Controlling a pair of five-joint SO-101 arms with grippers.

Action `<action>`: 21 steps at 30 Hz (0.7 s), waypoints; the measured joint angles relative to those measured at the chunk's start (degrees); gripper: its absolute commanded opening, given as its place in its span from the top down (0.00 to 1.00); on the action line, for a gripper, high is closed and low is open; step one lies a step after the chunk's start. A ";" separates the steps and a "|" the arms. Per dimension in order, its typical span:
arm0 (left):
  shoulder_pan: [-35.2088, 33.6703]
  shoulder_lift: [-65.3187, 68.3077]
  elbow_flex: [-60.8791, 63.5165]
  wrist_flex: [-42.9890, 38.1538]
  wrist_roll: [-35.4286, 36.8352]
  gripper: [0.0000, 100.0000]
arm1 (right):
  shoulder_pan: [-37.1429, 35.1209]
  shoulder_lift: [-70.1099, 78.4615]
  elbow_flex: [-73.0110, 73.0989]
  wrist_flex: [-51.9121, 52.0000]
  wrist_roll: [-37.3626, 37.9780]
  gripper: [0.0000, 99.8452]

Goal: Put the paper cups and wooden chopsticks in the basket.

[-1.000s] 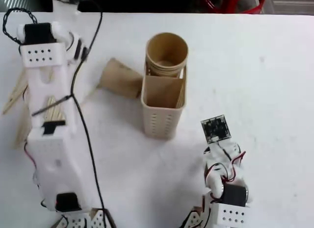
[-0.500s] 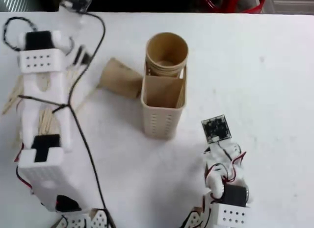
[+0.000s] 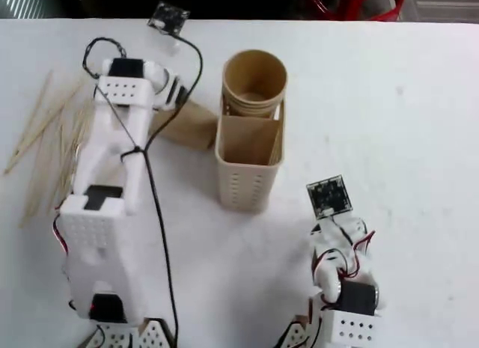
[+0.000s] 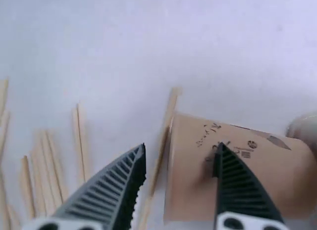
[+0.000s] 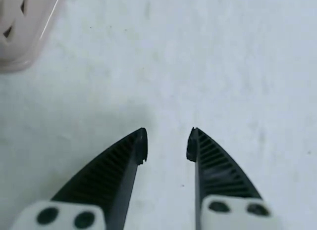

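1. Swinging off the chopsticks, the left arm (image 3: 112, 161) has come round to the right, toward the basket. Its wrist is now above the brown paper cup lying on its side (image 3: 191, 127), just beside the cream perforated plastic basket (image 3: 243, 179) at mid-table. The thin pale wooden chopsticks (image 3: 45, 146) lie scattered and uncovered by the left edge of the white table (image 3: 412, 101). A stack of upright brown paper cups (image 3: 254, 78) stands at the basket's far end. The right arm (image 3: 340, 266) sits at the near edge.
2. Left wrist view: the left pincer (image 4: 181, 151) gapes wide and empty. One finger is over the lying cup's wall and the other over bare table, with a single chopstick (image 4: 163, 136) along the cup's rim.
3. Right wrist view: the right pincer (image 5: 167, 136) is narrowly parted and holds nothing, above bare table near the basket's corner.
4. The lying cup looks light, thin-walled and easily crushed, so a gentle grip near the stiffer rim seems best. The chopsticks look stiff, light and flat-lying, so pinching them across the middle seems best.
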 measured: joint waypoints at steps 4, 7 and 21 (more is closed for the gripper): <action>-3.69 0.00 -0.70 1.49 -2.55 0.77 | 0.09 0.00 0.00 0.00 0.00 0.86; -7.56 -0.70 -0.79 4.84 -6.59 0.77 | 0.00 0.00 0.00 0.00 0.00 0.86; -21.01 -1.14 0.18 15.38 -16.62 0.77 | 0.09 0.00 0.00 0.00 0.00 0.86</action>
